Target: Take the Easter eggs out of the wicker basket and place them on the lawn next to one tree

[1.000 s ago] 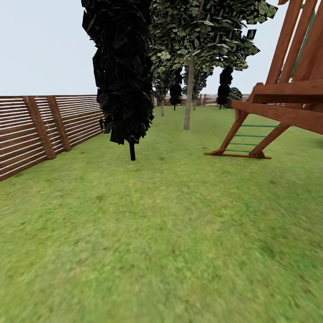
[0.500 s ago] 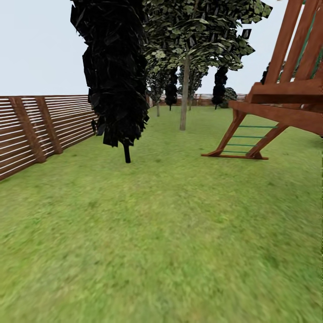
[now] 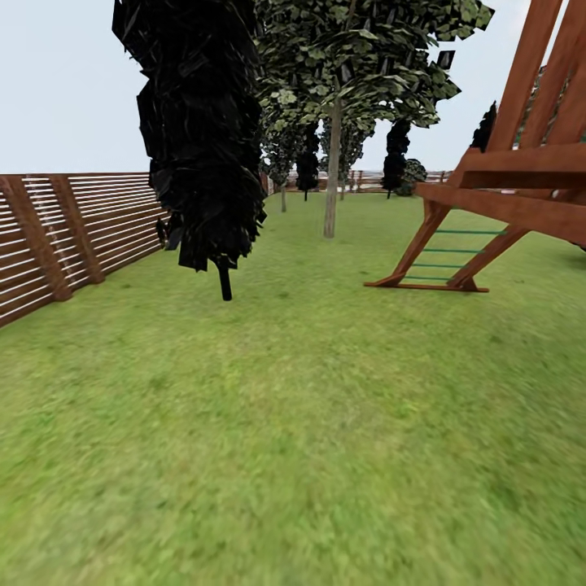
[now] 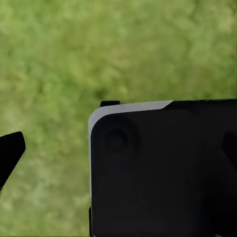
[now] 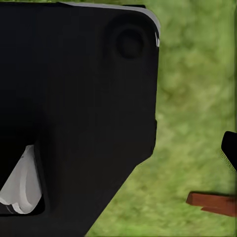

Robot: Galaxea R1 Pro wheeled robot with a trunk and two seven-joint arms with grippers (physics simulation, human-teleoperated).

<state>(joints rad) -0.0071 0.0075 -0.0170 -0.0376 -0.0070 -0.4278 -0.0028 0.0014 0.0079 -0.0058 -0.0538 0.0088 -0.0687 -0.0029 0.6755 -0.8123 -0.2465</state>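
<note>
While wrist views face down onto lawn, black robot body blocks part of each; finger state of either gripper cannot be told. Lawn spreads flat, near to far. Fence at left. Dark cypress mid-left. Wooden play frame right. Tree beyond, trunk upright, leafy canopy.

Tree behind cypress (fence left), play frame right.

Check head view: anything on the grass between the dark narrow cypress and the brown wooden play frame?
Nothing: bare green lawn lies between the dark cypress and the wooden play frame. Farther back, a grey-trunked leafy tree stands in that gap.
</note>
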